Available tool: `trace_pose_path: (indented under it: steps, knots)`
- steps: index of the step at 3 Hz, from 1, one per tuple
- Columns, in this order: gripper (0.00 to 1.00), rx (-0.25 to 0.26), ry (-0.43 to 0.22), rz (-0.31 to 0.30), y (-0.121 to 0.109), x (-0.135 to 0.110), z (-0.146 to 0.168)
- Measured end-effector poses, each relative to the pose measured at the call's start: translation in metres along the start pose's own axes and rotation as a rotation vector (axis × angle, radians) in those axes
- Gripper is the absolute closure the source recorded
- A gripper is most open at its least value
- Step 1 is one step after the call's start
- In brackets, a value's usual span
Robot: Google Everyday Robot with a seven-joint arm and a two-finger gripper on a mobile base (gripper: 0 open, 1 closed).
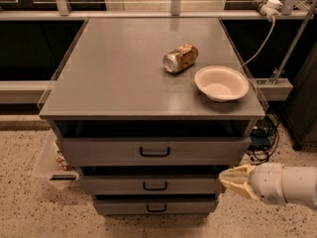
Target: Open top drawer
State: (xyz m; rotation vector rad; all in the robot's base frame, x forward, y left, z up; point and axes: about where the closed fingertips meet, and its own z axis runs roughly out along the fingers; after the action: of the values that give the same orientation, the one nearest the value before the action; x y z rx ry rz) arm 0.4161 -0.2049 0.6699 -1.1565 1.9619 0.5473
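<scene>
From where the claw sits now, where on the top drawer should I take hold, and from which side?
Grip the black loop handle centred on the top drawer, coming straight in from the front: the flat face offers nothing else. The claw is low right, by the middle drawer.

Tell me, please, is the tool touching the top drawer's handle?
No, the tool hangs at the lower right, beside the right end of the middle drawer, well apart from the handle of the top drawer.

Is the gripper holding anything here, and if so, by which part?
Nothing. The gripper sits low right, by the mid-width drawer's right end, apart from the top drawer's handle.
</scene>
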Motion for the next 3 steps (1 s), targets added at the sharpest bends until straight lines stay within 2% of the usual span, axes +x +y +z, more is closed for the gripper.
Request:
trace_pose_path:
  steps: [1,2,3]
  knots:
    - [1.0,0.0,0.0,-0.001,0.0,0.0,0.0]
    - [1.0,0.039,-0.018,-0.051,-0.014,-0.022,-0.003]
    - [1.0,0.082,-0.042,-0.127,-0.03,-0.054,-0.009]
